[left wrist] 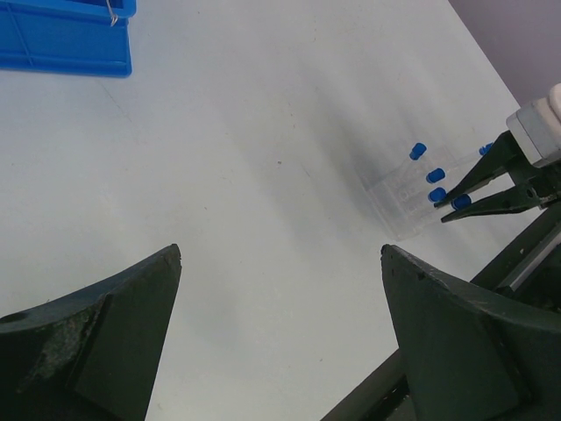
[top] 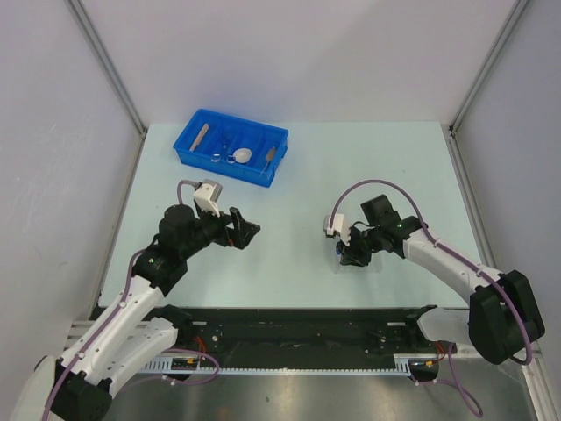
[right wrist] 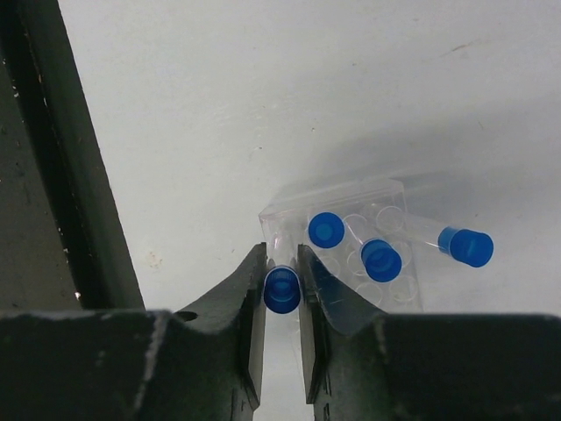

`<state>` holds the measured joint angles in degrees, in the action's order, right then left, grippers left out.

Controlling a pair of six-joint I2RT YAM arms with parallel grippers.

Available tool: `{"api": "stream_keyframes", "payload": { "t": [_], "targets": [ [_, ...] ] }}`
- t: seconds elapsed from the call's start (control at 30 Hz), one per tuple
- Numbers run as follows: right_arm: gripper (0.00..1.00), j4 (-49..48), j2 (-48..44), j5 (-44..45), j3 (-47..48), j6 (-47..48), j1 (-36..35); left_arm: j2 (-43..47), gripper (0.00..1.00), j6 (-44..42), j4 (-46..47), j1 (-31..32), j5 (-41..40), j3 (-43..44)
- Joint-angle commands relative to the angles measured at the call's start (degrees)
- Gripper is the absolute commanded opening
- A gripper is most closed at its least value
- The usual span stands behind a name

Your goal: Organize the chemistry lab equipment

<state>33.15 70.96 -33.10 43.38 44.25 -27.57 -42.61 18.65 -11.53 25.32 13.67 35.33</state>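
Top external shows the blue bin (top: pixel 219 167) at eleven o'clock on the table (top: pixel 298 189). From left to right it holds the flat wooden stick (top: pixel 201 136), the metal tongs (top: pixel 221 140) (hard to make out), the small white dish (top: pixel 243 156) and the brown-handled tool (top: pixel 270 155).

At six o'clock from the bin, the left gripper (top: pixel 245 230) hangs over bare table. In the left wrist view its fingers (left wrist: pixel 131 333) are spread wide with nothing between them.

Well apart from it, toward four o'clock of the table's middle, is the right gripper (top: pixel 344 254). It is pinched on one blue-capped tube (right wrist: pixel 282 289), which stands upright at the seven o'clock corner of the clear tube rack (right wrist: pixel 368 197). Whether that tube sits in a hole cannot be told.

Two more tubes stand in the rack, and a fourth tilts out over its twelve o'clock edge.
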Motion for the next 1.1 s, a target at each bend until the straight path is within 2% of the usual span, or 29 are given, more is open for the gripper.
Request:
{"api": "stream_keyframes", "payload": {
  "t": [0.0,0.13,0.2,0.53,0.7,0.83,0.9,1.07],
  "targets": [
    [0.25,-0.6,0.1,0.6,-0.3,0.2,-0.5,1.4,1.0,1.2,0.2,-0.4,-0.3,-0.2],
    [0.5,-0.1,-1.8,1.3,0.1,-1.1,-0.3,2.1,1.0,1.0,-1.1,-0.4,-0.7,0.5],
    [0.55,2.1,-2.8,0.9,1.0,-1.1,0.2,2.3,1.0,0.7,-2.6,-0.3,-1.1,1.7],
    [0.66,13.4,-9.4,-4.1,11.2,-1.2,9.5,2.6,1.0,-2.1,-8.1,-0.9,-3.2,8.4],
    [0.78,14.5,-11.8,-3.9,15.6,-4.1,13.9,3.6,1.0,-1.7,-10.6,-1.2,-3.5,10.8],
    [0.93,10.5,-13.2,-1.4,19.6,-11.0,18.1,5.0,1.0,-2.0,-13.3,-1.8,-5.2,14.0],
    [0.97,9.1,-13.2,0.3,21.5,-15.6,20.6,5.9,1.0,-2.3,-14.7,-2.3,-5.8,15.1],
    [1.0,2.4,-12.8,5.1,26.5,-27.9,26.2,7.5,1.0,-3.4,-18.8,-2.6,-8.8,19.7]
  ]
}}
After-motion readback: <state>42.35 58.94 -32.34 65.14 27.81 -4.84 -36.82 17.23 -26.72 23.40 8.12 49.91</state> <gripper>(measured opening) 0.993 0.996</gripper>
